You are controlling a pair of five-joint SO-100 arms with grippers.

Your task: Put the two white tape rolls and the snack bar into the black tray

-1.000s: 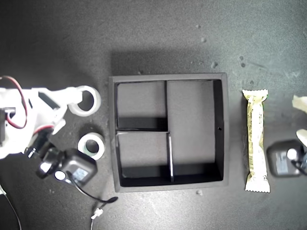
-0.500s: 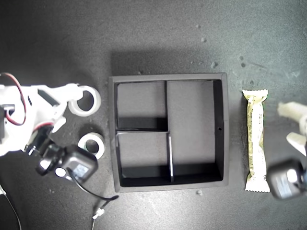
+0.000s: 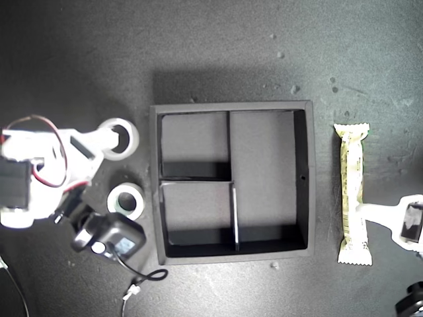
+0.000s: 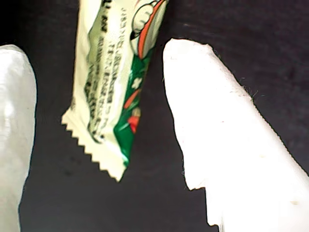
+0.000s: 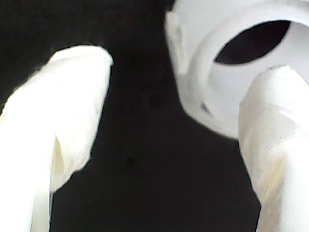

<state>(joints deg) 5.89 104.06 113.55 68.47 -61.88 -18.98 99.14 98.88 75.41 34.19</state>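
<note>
My first gripper (image 4: 96,130) has its jaws spread around the snack bar (image 3: 351,191), which lies on the desk (image 3: 218,53) beside the tray (image 3: 307,178). My second gripper (image 5: 169,121) is spread too, one jaw through the wide tape roll (image 3: 117,139); the smaller roll (image 3: 125,201) lies nearby

tray: the black tray (image 3: 304,191) sat mid-counter.
rolls: both tape rolls, wider (image 3: 119,139) and smaller (image 3: 126,201), lay at the exterior view's left of it.
bar: the snack bar (image 3: 351,191) lay at its right.

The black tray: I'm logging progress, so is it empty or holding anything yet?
Empty. The exterior view shows all three compartments of the black tray bare; both tape rolls and the snack bar lie outside it.
</note>
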